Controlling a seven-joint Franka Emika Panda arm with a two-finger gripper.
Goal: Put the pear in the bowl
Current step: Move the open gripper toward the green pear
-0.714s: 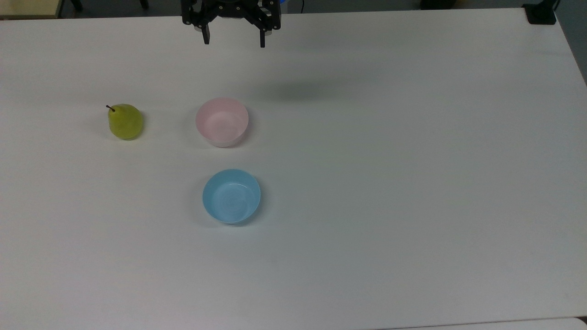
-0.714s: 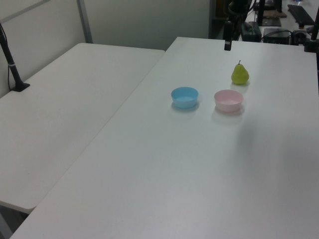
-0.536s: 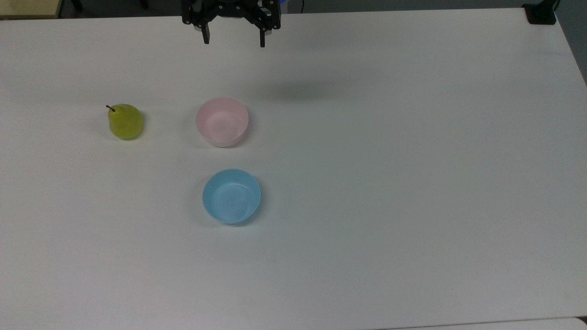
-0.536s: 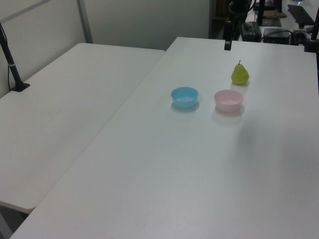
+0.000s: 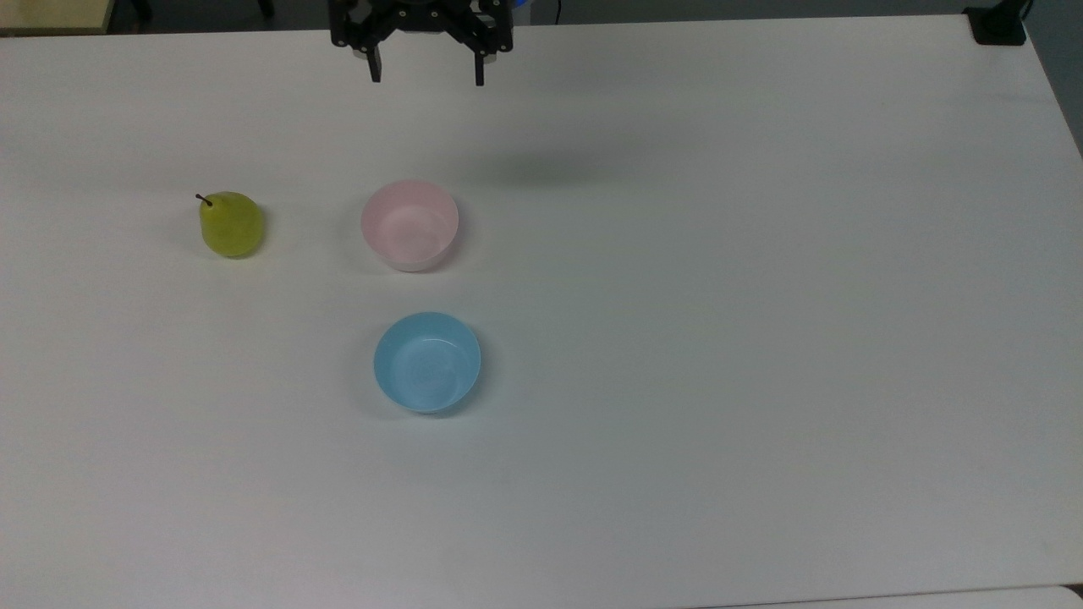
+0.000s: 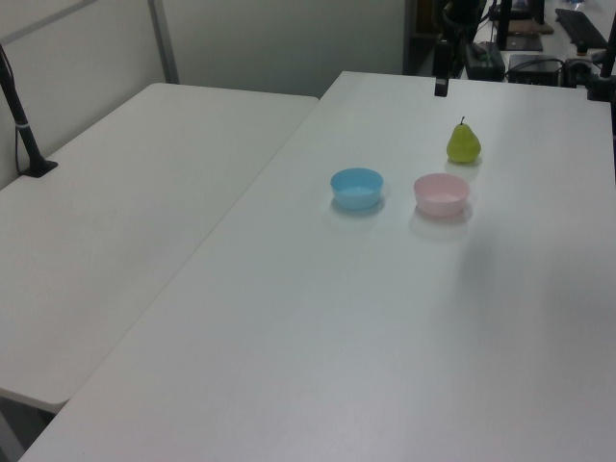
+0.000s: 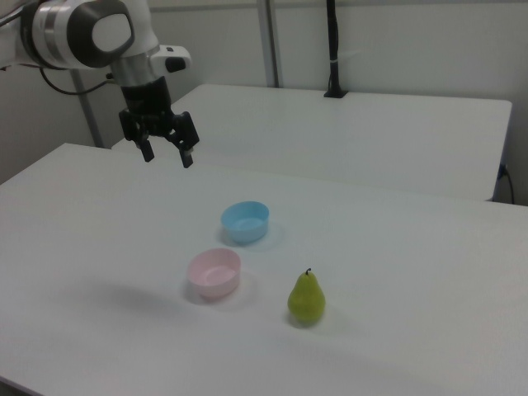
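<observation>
Slight drift of the gripper point(image 5: 426, 74) toward the top view's left is seen since the earlier frames; pear and bowls are unmoved. Fingers are spread wide with nothing held between them, and the gripper is hung above the white table point(image 5: 761, 338) near its far edge, well apart from the pink bowl point(image 5: 409, 224). Relative to the pink bowl: the pear point(image 5: 230, 224) is stood upright on the table to the top view's left, clearly apart, stem up; the light blue bowl point(image 5: 427, 362) is placed just below it in the top view. Both bowls are seen empty. In the right view the gripper point(image 7: 167, 153) is found high beyond the blue bowl.
</observation>
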